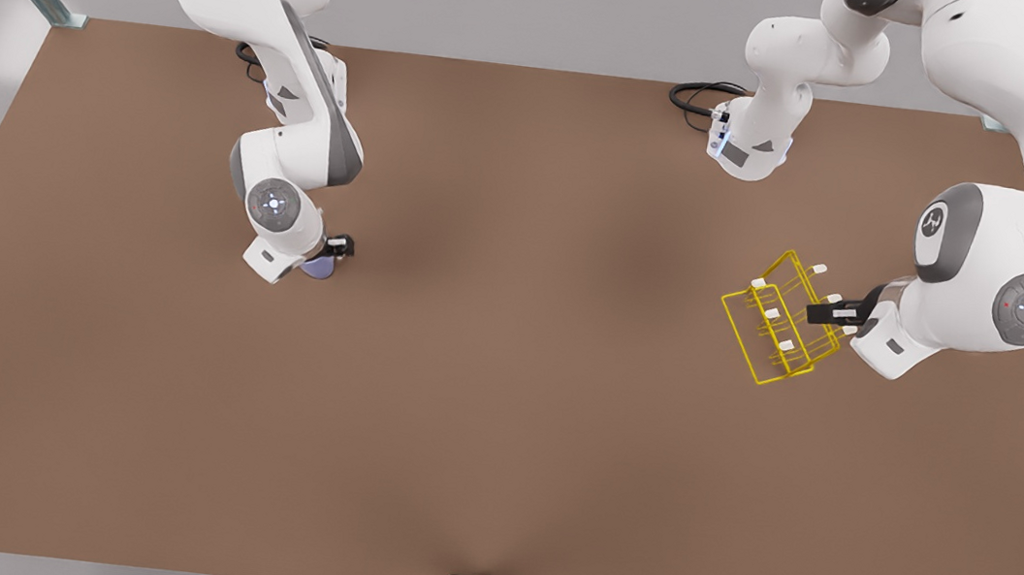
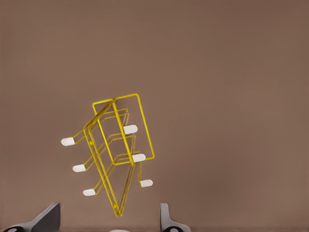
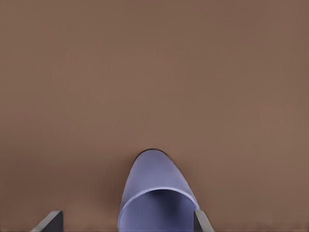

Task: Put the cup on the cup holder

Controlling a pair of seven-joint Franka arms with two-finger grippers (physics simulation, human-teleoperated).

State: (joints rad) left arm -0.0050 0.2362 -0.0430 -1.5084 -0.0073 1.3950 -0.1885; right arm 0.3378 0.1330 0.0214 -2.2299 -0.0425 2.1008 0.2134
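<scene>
While the cup [image 3: 155,193] sits on the brown desk [image 1: 498,403] at the front view's left, the right end effector [image 1: 328,255] is down around it, fingers spread on both sides and not yet squeezing. The yellow cup holder [image 1: 777,320] stands well apart, at the front view's right. The left end effector [image 1: 829,314] is right beside it, fingers also spread, with the wire frame near the gap between them. To do this step well, the right end effector should close gently on the middle of the cup's sides. Then it should lift straight up, so the cup does not tip or slip.
</scene>
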